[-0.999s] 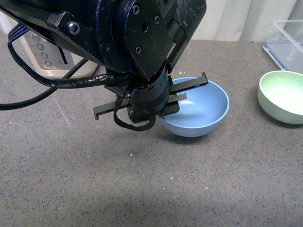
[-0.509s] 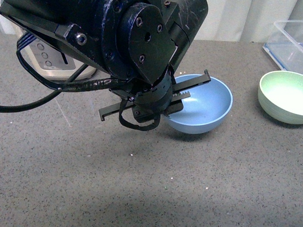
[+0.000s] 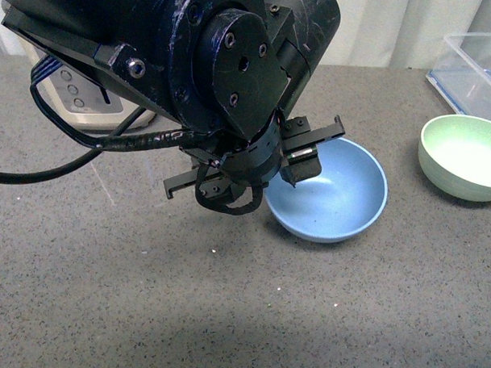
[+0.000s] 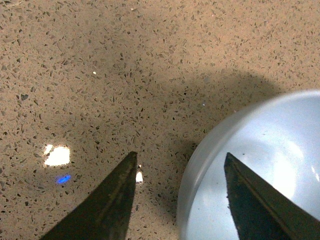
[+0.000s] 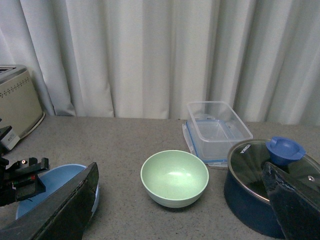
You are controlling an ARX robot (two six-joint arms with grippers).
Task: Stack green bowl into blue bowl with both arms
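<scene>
The speckled grey bench [image 3: 112, 277], backed by pale curtains [image 5: 150, 55], carries the blue bowl [image 3: 335, 201], with the green bowl [image 3: 462, 156] well apart at its 3 o'clock. The left hand [image 4: 180, 156] is released, its fingers astride the blue bowl's rim, one inside and one outside. The right hand [image 5: 180, 167] hangs spread wide, holding nothing.
</scene>
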